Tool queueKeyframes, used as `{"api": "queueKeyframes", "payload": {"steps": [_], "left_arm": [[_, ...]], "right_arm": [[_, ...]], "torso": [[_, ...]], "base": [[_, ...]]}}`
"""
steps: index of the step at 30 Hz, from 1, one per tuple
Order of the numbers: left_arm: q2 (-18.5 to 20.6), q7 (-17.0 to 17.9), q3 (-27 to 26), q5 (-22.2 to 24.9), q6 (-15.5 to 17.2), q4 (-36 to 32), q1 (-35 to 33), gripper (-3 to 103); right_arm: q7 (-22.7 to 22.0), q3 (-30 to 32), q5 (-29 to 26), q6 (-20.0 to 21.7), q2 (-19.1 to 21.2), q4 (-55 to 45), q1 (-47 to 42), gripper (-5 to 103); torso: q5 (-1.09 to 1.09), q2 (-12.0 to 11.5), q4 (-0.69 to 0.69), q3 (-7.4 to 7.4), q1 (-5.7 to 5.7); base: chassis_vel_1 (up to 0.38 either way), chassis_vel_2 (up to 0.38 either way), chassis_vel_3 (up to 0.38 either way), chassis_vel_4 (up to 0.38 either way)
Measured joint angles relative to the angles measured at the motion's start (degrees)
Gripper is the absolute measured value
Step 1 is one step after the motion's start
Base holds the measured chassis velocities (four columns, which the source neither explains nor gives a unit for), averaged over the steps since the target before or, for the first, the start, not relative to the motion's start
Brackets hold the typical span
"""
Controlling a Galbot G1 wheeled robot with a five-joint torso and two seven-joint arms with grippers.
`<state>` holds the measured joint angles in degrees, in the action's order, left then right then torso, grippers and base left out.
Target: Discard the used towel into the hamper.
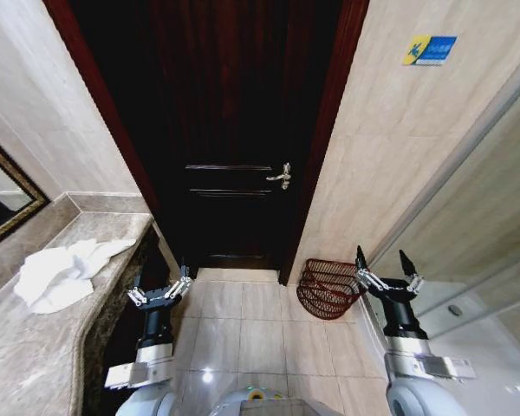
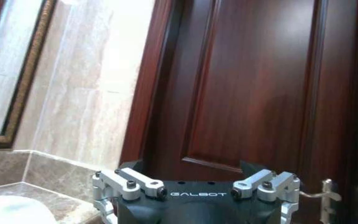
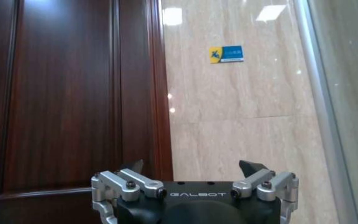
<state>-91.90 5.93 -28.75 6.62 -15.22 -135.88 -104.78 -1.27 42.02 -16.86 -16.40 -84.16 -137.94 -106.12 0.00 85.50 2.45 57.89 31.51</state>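
On the counter point(image 1: 35, 347), crumpled white towel point(image 1: 62, 273) lies bunched.

Towel point(image 1: 61, 274) lies at 9 o'clock on the counter point(image 1: 35, 347); its far folds cannot be made out. In the left wrist view a pale blur, likely towel, is cut off at the 7 o'clock corner. Hamper point(image 1: 329, 289), at 4 o'clock, is partly masked by the right gripper point(image 1: 387, 270); its inside cannot be judged. Mirror point(image 1: 4, 195) is clipped at 9 o'clock. Wall sign point(image 1: 430, 49) text is too small to read.
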Motion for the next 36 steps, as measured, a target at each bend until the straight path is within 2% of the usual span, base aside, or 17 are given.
{"api": "queueKeyframes", "payload": {"steps": [10, 23, 36], "left_arm": [[-0.1, 0.7, -0.2, 0.1, 0.2, -0.2, 0.0, 100], [-0.2, 1.4, -0.4, 1.0, 0.8, -0.5, 0.1, 100], [0.0, 1.7, -1.6, 1.5, 1.8, -0.5, 0.7, 100]], "right_arm": [[2.1, -0.5, 0.0, -0.6, 0.5, 0.1, 0.5, 100], [-3.6, -1.2, 3.1, 3.4, 5.0, -0.7, 5.8, 100], [-1.9, -1.6, 2.0, 3.3, 5.9, -0.8, 6.9, 100]], "torso": [[0.0, 0.0, 0.0, 0.0, 0.0], [0.0, 0.0, 0.01, 0.0, 0.0], [0.0, 0.0, 0.0, 0.0, 0.0]], "base": [[0.036, 0.035, 0.043, 0.035], [0.102, 0.097, 0.09, 0.097], [0.121, 0.12, 0.136, 0.131]]}}
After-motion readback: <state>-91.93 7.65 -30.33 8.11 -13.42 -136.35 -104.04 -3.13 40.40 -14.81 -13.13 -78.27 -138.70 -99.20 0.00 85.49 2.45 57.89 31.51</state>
